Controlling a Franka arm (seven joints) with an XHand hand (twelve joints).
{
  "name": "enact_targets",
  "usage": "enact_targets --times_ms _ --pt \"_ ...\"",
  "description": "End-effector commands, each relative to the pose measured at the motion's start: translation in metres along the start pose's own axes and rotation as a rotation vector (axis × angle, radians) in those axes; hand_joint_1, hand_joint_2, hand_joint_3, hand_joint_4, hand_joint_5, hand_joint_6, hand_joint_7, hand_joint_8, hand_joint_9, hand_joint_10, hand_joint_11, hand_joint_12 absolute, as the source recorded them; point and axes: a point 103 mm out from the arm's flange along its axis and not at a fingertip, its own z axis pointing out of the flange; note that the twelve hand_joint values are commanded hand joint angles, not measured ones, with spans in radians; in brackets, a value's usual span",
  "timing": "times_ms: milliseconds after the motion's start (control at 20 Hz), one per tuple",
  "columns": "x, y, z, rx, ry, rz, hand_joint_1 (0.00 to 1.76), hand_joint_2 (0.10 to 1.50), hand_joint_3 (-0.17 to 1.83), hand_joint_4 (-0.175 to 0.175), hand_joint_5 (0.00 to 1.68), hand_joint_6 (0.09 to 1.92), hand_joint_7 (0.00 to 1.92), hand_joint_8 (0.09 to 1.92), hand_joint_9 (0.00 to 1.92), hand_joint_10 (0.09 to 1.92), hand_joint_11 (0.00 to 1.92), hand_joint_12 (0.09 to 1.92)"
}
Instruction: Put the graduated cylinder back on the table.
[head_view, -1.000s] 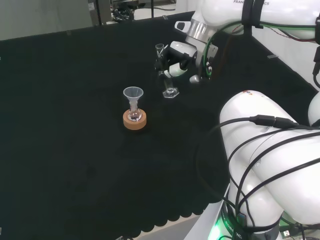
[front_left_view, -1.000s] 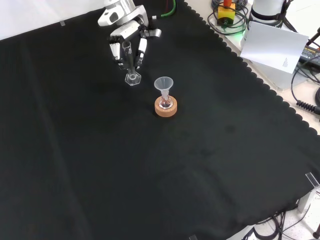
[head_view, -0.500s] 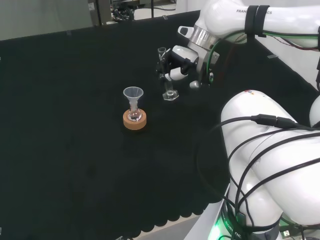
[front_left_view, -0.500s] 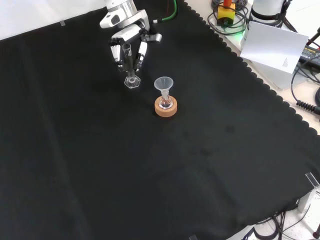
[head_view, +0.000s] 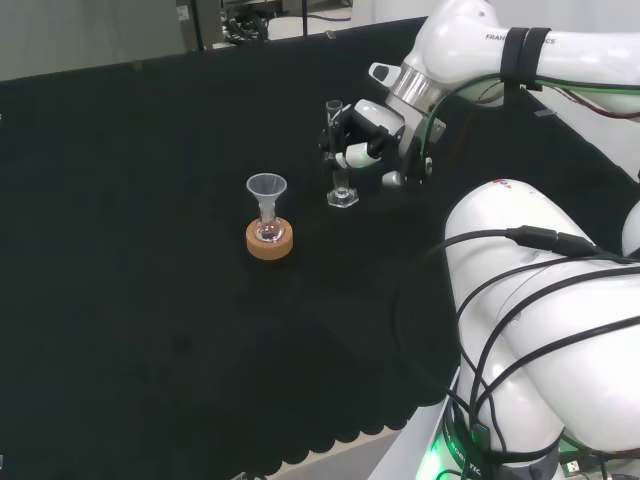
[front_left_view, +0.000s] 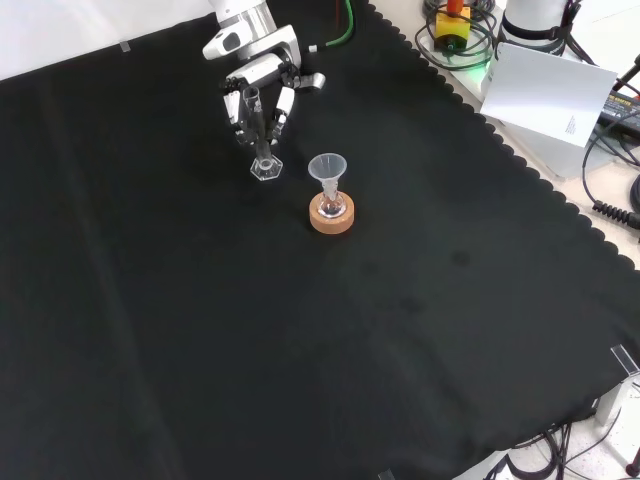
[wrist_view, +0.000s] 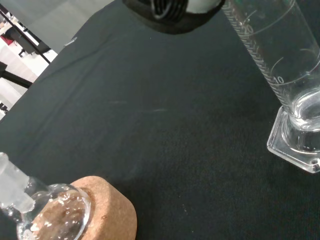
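Observation:
The clear graduated cylinder (head_view: 338, 152) stands nearly upright, its hexagonal foot (front_left_view: 265, 170) at or just above the black cloth. The hand (head_view: 366, 134) is beside its upper half, fingers (front_left_view: 282, 101) curled on either side of the tube and holding it. In the wrist view the cylinder (wrist_view: 280, 65) looms close, its foot against the cloth, and a dark fingertip (wrist_view: 170, 10) shows above. A small round flask with a clear funnel (head_view: 266, 187) in its neck sits on a cork ring (head_view: 269, 241) to the left of the cylinder in the head view.
The flask on its cork ring (front_left_view: 331, 214) stands close to the cylinder's foot, lower right of it in the front view. Black cloth (front_left_view: 300, 340) spreads wide toward the scalloped edge. The arm's white links (head_view: 540, 330) rise at the head view's right.
The hand has brought the cylinder down and a little rightward in the head view, and the tube has gone from tilted to nearly upright. The flask and cork ring have stayed put.

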Motion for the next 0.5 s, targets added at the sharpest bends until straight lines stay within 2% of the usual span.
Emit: enact_targets --times_ms 50,500 --pt "-0.0031 -0.0011 0.0013 -0.013 0.013 0.0 1.3 1.01 0.0 -0.175 1.19 0.64 1.25 0.6 1.63 0.09 1.34 0.64" --pt "-0.0058 -0.0048 -0.0004 -0.026 -0.008 -0.006 1.3 1.01 0.0 -0.175 1.19 0.65 1.24 0.61 1.62 0.09 1.34 0.65"
